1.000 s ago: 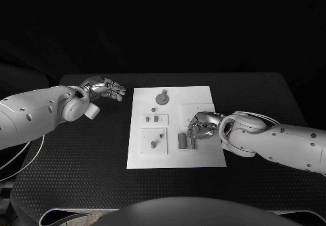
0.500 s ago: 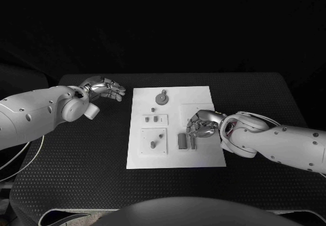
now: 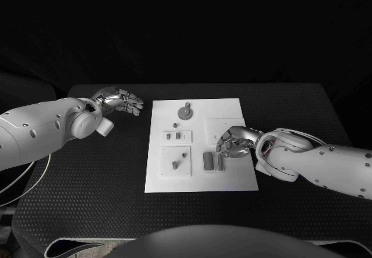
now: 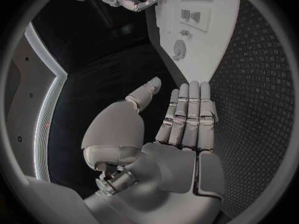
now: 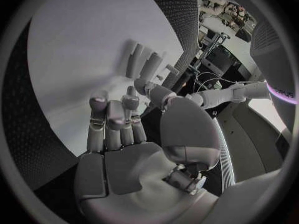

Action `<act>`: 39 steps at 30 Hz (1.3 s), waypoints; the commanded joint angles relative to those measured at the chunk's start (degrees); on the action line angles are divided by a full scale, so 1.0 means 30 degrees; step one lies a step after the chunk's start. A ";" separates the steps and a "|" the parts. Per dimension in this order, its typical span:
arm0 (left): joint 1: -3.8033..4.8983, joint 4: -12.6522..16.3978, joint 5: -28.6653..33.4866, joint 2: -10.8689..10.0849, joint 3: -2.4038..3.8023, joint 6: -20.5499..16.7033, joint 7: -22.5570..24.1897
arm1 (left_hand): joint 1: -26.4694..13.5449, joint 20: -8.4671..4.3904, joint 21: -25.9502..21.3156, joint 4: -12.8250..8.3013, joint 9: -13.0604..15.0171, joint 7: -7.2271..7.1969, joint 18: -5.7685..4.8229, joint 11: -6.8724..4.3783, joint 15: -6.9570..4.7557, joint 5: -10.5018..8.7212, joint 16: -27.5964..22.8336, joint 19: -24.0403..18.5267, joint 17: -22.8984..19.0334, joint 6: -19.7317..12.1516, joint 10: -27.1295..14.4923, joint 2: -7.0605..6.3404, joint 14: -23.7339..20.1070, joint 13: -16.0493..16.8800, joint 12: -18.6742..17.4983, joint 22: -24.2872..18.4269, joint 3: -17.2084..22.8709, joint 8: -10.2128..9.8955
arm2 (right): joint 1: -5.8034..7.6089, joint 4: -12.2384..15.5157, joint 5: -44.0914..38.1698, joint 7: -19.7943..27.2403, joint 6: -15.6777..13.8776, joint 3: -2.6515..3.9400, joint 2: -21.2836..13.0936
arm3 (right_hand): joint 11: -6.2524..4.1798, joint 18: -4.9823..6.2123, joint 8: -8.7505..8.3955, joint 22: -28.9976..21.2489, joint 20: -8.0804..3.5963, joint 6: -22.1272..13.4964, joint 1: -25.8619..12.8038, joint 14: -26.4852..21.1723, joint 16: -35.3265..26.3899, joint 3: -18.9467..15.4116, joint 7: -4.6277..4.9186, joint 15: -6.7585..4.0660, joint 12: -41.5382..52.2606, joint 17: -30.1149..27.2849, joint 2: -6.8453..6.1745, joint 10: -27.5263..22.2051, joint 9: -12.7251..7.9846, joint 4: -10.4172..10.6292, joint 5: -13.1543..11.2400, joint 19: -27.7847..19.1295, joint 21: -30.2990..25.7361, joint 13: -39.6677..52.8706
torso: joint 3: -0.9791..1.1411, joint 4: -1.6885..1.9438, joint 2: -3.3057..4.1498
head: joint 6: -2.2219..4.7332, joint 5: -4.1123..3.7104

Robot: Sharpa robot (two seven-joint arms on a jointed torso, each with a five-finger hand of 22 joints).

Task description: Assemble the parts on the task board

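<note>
The board (image 3: pixel 200 144) lies mid-table with the parts (image 3: pixel 212 160) on it. The right hand (image 3: pixel 235 143) hovers over two parts lying flat, fingers curled, likely positioned to pick one; grip cannot be told. The left hand (image 3: pixel 120 101) waits beside the board, fingers extended, holding nothing.

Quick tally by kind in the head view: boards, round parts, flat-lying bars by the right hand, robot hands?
Task board: 1
Round part, at the board's far end: 1
Flat-lying bars beside the right hand: 2
Hands: 2, left hand off the board over the table, right hand over the board
Total: 6. The smaller parts are too tiny to count reliably.
</note>
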 commanded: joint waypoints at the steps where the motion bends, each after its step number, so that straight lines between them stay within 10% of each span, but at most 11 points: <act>1: 0.0012 0.0025 0.0020 0.0026 0.0006 0.0282 0.0106 | 0.0027 -0.0001 0.0042 -0.0007 -0.0029 -0.0023 0.0119 0.0106 0.0037 0.0127 -0.0123 -0.0097 0.0024 -0.0090 -0.0011 0.0123 0.0075 -0.0022 0.0093 0.0031 0.0120 0.0121 | -0.0012 0.0051 -0.0292 0.0112 0.0862 -0.0003 0.0013 | -0.0082 0.0521 0.0116 0.0207 -0.0005 -0.0015 -0.0027 0.0039 -0.0043 -0.0032 0.0180 0.0004 0.0067 -0.0046 -0.0110 0.0049 -0.0012 0.0131 -0.0096 0.0012 -0.0098 -0.0006 | 0.0014 -0.0005 0.0011 | 0.0003 -0.0007; 32: 0.0011 0.0014 0.0019 0.0046 0.0004 0.0320 0.0120 | 0.0026 0.0002 0.0045 -0.0013 -0.0036 -0.0022 0.0119 0.0107 0.0038 0.0123 -0.0146 -0.0099 0.0058 -0.0095 -0.0010 0.0124 0.0081 -0.0032 0.0098 0.0036 0.0124 0.0135 | -0.0140 -0.0698 -0.1352 0.0104 0.1085 -0.0007 0.0443 | -0.0120 0.0521 0.0229 0.0252 -0.0027 0.0124 0.0269 -0.0004 -0.0046 -0.0190 0.0134 -0.0019 0.0078 -0.0016 0.0194 0.0013 -0.0018 -0.0171 -0.0092 -0.0092 -0.0110 -0.0005 | 0.0002 0.0009 0.0005 | 0.0003 -0.0110; 39: 0.0011 0.0001 0.0019 0.0024 0.0004 0.0322 0.0100 | 0.0021 0.0003 0.0046 -0.0010 -0.0037 -0.0021 0.0118 0.0108 0.0039 0.0123 -0.0150 -0.0099 0.0065 -0.0096 -0.0010 0.0126 0.0082 -0.0035 0.0098 0.0037 0.0123 0.0138 | -0.0162 -0.0723 -0.1501 0.0104 0.1338 -0.0009 0.0406 | -0.0265 0.0521 0.0547 0.0296 -0.0017 0.0611 0.0593 0.0094 0.0038 -0.0257 -0.0020 -0.0090 0.0091 0.0123 0.0896 0.0106 0.0090 -0.0689 -0.0080 -0.0131 -0.0069 -0.0036 | 0.0009 0.0012 0.0004 | 0.0003 -0.0118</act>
